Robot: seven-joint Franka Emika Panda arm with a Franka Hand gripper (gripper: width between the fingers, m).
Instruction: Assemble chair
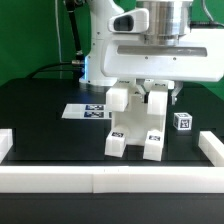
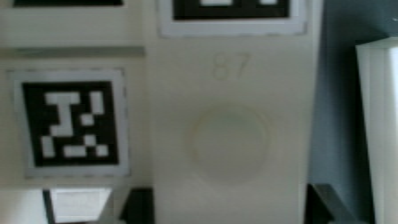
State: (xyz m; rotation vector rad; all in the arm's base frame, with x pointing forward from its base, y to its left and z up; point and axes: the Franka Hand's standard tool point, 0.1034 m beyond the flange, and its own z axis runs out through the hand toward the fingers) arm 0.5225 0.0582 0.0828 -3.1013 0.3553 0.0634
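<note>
On the matte black table (image 1: 40, 125), the part-built chair (image 1: 152, 120) stands near the middle, a cluster of chunky, smooth white plastic blocks with four squared legs sticking out toward the camera and small black-and-white tags on their faces. The gripper (image 1: 152, 88) comes down from above and is clamped on the chair's upper part. In the wrist view, a flat white face of the chair (image 2: 222, 120) fills the frame between the dark fingertips (image 2: 331, 203). A small tagged cube (image 1: 182, 121) sits just beside the chair on the exterior view's right. The marker board (image 1: 88, 110) lies flat behind it to the left. Long white border rails (image 1: 100, 180) fence the table's front and sides.
</note>
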